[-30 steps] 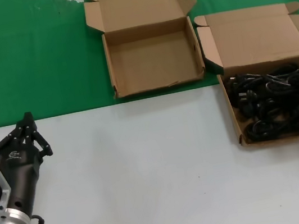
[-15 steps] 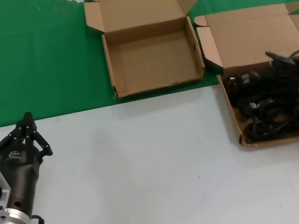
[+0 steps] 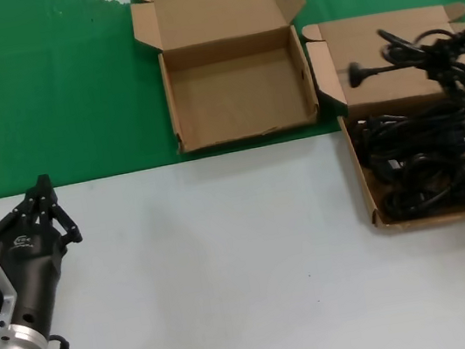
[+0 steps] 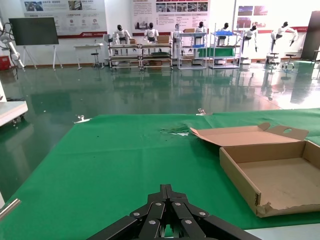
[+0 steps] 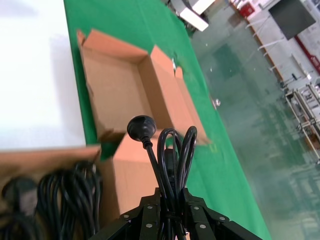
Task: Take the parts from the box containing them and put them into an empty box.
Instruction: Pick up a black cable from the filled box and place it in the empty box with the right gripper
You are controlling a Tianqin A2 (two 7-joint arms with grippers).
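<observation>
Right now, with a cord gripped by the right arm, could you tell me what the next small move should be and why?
Probably carry it toward the robot's left. The right gripper is shut on one looped cord, lifted above the full box with its plug hanging free. The empty box sits open beside it, so shifting over it before lowering seems sensible. The left gripper waits on the near left of the table.

Empty box (image 3: 237,94) open-topped, reachable from above — lid (image 3: 212,16) folded back at rear; white table (image 3: 230,272) front bare.

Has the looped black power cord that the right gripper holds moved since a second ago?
Yes. The looped black power cord has risen out of the wider brown cardboard box, now in front of its lid.
</observation>
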